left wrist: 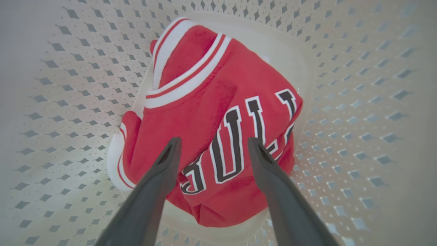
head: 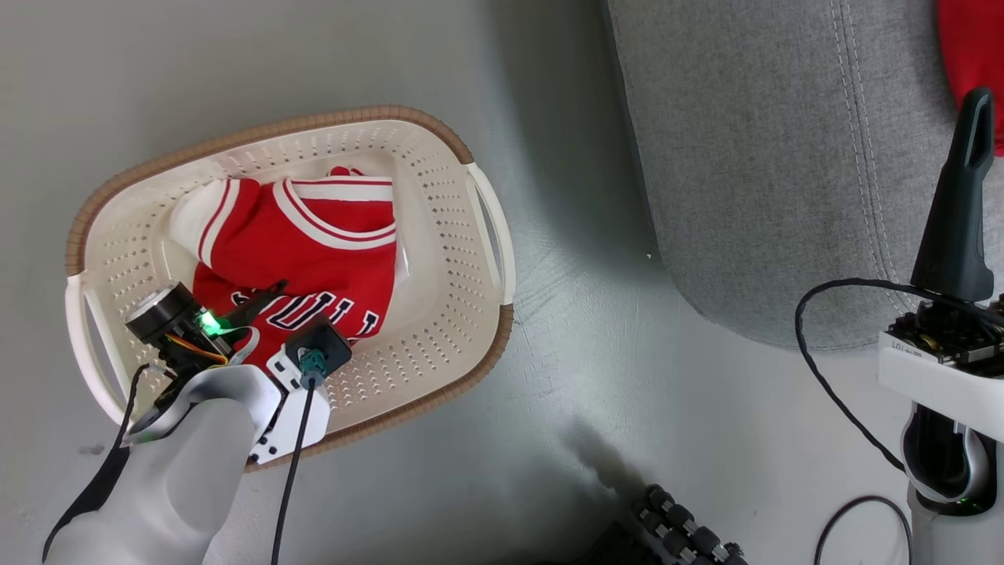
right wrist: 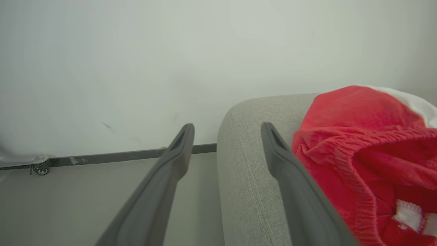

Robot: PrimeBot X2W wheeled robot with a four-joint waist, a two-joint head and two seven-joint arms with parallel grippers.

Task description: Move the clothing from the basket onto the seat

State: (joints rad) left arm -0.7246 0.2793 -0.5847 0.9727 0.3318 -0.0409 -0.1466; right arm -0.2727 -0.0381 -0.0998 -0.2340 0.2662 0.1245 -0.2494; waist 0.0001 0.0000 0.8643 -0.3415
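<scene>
The jersey (left wrist: 205, 99) lies just beyond the wide-open left gripper (left wrist: 214, 141), inside the basket (left wrist: 358, 119).

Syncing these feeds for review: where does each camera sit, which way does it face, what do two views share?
Head view: on the head, looking down at basket and seat; shows left forearm, right gripper.
Left wrist view: on that wrist, facing down into the basket at the jersey; own jaws open.
Right wrist view: on that wrist, facing along the seat toward a wall; own jaws open.
Shared: head and left wrist both show the jersey.
</scene>
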